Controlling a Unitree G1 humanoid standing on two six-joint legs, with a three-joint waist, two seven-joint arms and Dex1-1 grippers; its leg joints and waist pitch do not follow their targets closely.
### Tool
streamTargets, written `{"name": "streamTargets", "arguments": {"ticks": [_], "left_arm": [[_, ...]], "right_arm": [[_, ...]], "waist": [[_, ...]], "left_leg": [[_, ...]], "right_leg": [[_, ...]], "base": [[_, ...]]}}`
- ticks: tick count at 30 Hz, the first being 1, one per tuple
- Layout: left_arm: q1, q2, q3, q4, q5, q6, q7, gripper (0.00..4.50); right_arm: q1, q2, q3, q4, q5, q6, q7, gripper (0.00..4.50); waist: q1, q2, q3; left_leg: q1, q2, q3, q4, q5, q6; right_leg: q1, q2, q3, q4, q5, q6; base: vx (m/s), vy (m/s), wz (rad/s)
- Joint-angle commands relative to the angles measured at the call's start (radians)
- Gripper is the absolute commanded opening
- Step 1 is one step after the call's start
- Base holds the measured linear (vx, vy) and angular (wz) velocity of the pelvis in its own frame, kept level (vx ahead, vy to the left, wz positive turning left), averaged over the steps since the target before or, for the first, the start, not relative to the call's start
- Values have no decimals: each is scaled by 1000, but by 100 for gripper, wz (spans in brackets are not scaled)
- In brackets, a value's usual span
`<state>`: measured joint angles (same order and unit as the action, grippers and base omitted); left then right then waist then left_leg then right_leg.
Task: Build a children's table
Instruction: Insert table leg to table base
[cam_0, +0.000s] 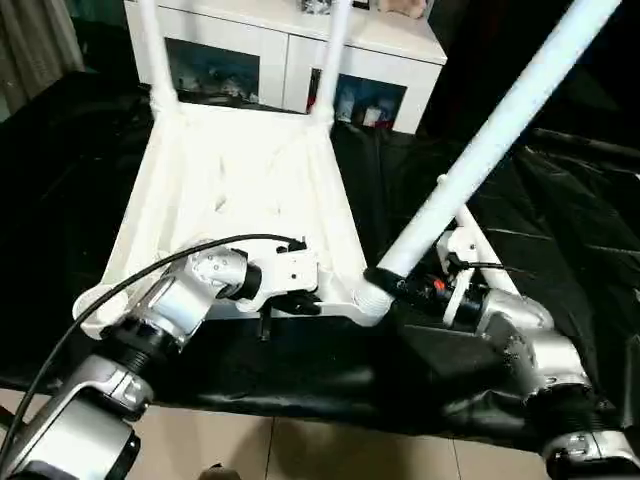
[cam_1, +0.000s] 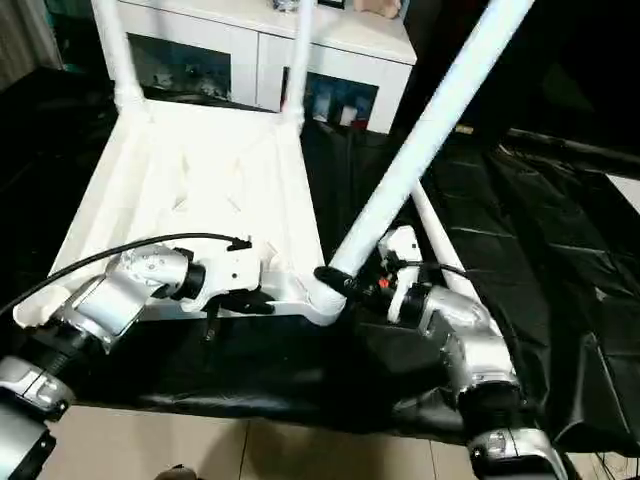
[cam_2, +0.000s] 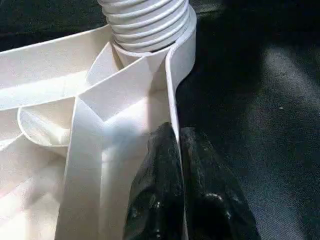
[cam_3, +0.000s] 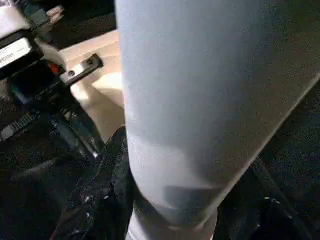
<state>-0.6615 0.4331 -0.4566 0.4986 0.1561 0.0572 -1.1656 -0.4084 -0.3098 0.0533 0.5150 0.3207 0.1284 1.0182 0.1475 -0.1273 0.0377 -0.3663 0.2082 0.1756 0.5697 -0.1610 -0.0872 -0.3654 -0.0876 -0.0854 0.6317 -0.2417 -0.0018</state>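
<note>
Black sheet (cam_0: 560, 190): covers the work surface under everything, creased, running to the near edge above a pale tiled floor (cam_0: 300, 450).
Cabinet (cam_0: 290, 50): white, glass-doored, standing just behind the far edge of the tabletop.
Tabletop (cam_0: 240, 180): white, lying underside up on the sheet before me, ribs and diagonal braces showing.
Fitted legs (cam_0: 152, 50): two white tubes upright in the far corner sockets, crossing the cabinet front.
Third leg (cam_0: 490, 140): tilted steeply toward my right, its ridged lower end at the near right corner socket (cam_0: 372, 297).
Loose leg (cam_1: 440, 240): lies on the sheet beside the tabletop, partly hidden by the tilted one.
My right claw (cam_0: 398, 280): black fingers clamped around the base of the third leg.
My left claw (cam_2: 177, 165): fingers pressed together on the tabletop's near rim, just beside that socket.
Cable (cam_0: 150, 270): black, looping over my left forearm.
</note>
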Motion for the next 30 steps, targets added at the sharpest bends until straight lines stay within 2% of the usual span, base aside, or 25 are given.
{"name": "streamTargets", "arguments": {"ticks": [1,3,5,6,7,12,13,14,15,19,20,22,25,26,27,28,29,30], "left_arm": [[-22,8,-27,-5,30,-28,-30,0],[-23,7,-28,-6,29,-28,-31,0],[-23,7,-29,-5,27,-29,-32,0],[-22,7,-31,-9,26,-29,-35,0],[-20,8,-33,-15,24,-28,-41,0],[-20,5,-35,-14,19,-37,-53,0],[-20,4,-35,-13,19,-39,-54,0],[-20,4,-35,-13,19,-40,-54,0],[-21,4,-36,-10,17,-44,-58,0],[-24,4,-40,-4,17,-51,-63,0],[-26,5,-40,-1,18,-52,-63,0],[-28,5,-39,4,19,-53,-62,0],[-32,6,-37,13,20,-51,-58,0],[-32,6,-37,15,21,-50,-57,0],[-33,7,-36,20,22,-50,-54,0],[-34,4,-32,28,22,-42,-46,0],[-35,2,-27,35,21,-34,-39,0],[-35,0,-24,40,21,-28,-34,0]], "right_arm": [[49,-61,109,93,-123,34,50,186],[47,-67,124,101,-134,23,59,186],[45,-70,133,105,-142,18,65,186],[40,-68,138,116,-150,7,62,186],[38,-66,150,129,-172,-15,64,186],[38,-61,179,154,-192,-55,72,186],[37,-59,180,157,-191,-59,74,186],[37,-59,180,157,-190,-59,74,186],[33,-56,179,163,-187,-65,79,186],[27,-53,178,177,-192,-80,79,186],[24,-47,168,188,-187,-87,67,186],[21,-39,151,200,-179,-92,46,186],[16,-25,125,220,-168,-100,5,186],[16,-24,121,222,-167,-101,-2,186],[14,-19,112,231,-165,-105,-21,186],[10,-15,101,246,-170,-113,-62,186],[7,-10,89,260,-175,-118,-104,186],[4,-6,80,269,-177,-121,-136,186]], "waist": [[-5,16,-48],[-4,17,-47],[-4,16,-48],[-4,11,-49],[-4,13,-50],[-6,8,-53],[-6,11,-53],[-8,8,-53],[-7,12,-54],[-8,11,-54],[-8,14,-54],[-9,13,-54],[-11,15,-49],[-11,22,-47],[-13,19,-44],[-13,19,-42],[-14,26,-40],[-16,24,-39]], "left_leg": [[20,36,-4,-63,-170,0],[21,37,-5,-66,-194,-12],[21,38,-7,-67,-202,-21],[22,38,-7,-67,-206,-25],[23,38,-8,-68,-211,-27],[23,38,-8,-68,-234,-35],[23,38,-8,-68,-236,-35],[22,38,-9,-68,-236,-34],[22,38,-9,-68,-235,-34],[23,38,-9,-68,-239,-33],[23,38,-10,-69,-242,-35],[23,38,-9,-69,-249,-37],[25,39,-11,-75,-306,-47],[26,39,-13,-77,-324,-51],[29,40,-15,-80,-378,-61],[31,40,-16,-81,-396,-63],[36,41,-18,-83,-438,-69],[40,42,-21,-84,-473,-76]], "right_leg": [[31,-66,52,-69,1,-190],[30,-67,53,-73,-36,-181],[29,-67,53,-72,-31,-178],[29,-66,52,-72,-27,-178],[28,-66,52,-71,-29,-178],[28,-66,51,-71,-23,-177],[27,-65,51,-71,-22,-179],[29,-65,51,-71,-19,-181],[29,-65,51,-70,-12,-183],[29,-63,51,-70,-3,-186],[29,-64,51,-70,-5,-187],[28,-64,51,-70,-12,-188],[25,-66,52,-79,-84,-181],[24,-67,53,-80,-108,-178],[20,-69,53,-89,-185,-168],[19,-70,54,-92,-214,-163],[14,-73,55,-99,-269,-157],[10,-76,55,-104,-318,-149]], "base": [[0,0,0],[0,0,0],[0,0,0],[0,0,0],[0,0,0],[0,0,0],[0,0,0],[0,0,0],[0,0,0],[0,0,0],[0,0,0],[0,0,0],[0,0,0],[0,0,0],[0,0,0],[0,0,0],[0,0,0],[0,0,0]]}}
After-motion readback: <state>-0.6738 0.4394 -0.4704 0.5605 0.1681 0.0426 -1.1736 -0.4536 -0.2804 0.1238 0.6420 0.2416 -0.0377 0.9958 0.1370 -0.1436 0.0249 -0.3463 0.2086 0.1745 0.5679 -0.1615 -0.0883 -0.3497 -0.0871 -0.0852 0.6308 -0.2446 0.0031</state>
